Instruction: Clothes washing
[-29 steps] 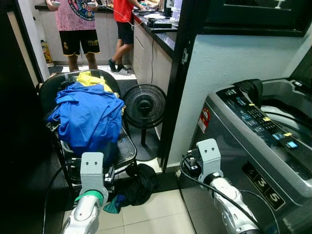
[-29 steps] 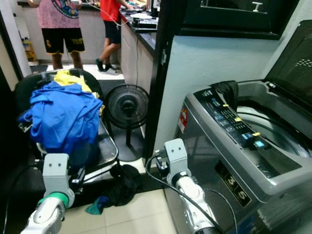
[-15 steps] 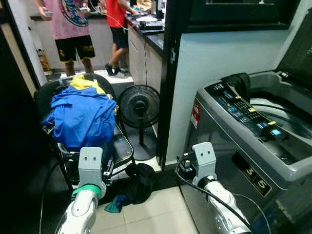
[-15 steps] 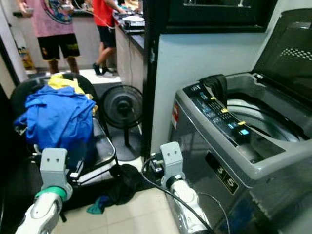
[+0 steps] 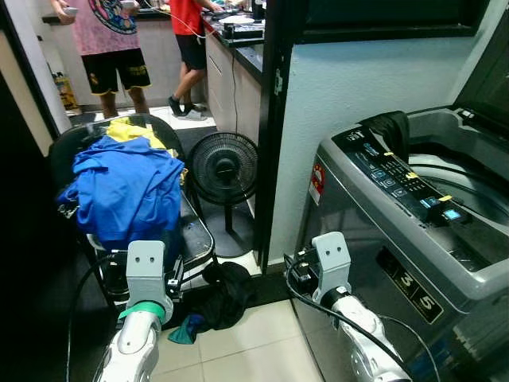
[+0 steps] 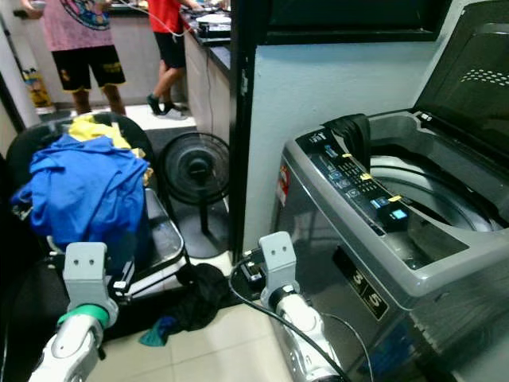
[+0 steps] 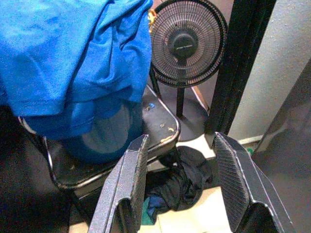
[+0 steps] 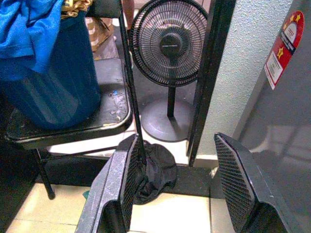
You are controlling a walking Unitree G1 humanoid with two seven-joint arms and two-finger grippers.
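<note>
Both wrist views show their hands gaping wide and holding nothing: the left hand (image 7: 182, 187) looks at a blue shirt (image 7: 73, 53) heaped over a blue laundry basket (image 7: 99, 136) on a black folding chair (image 7: 160, 128), the right hand (image 8: 177, 187) at a pedestal fan (image 8: 169, 43) and a dark garment (image 8: 155, 170) crumpled on the tiled floor (image 8: 165, 216). The head views add the top-loading washing machine (image 5: 382, 239) on the robot's right, lid up, with a black garment (image 5: 387, 131) draped over its control panel. A yellow garment (image 5: 135, 130) lies behind the shirt. Two people (image 5: 115, 40) stand by the kitchen worktop (image 5: 253, 49) beyond. Open floor lies between chair and washer.
</note>
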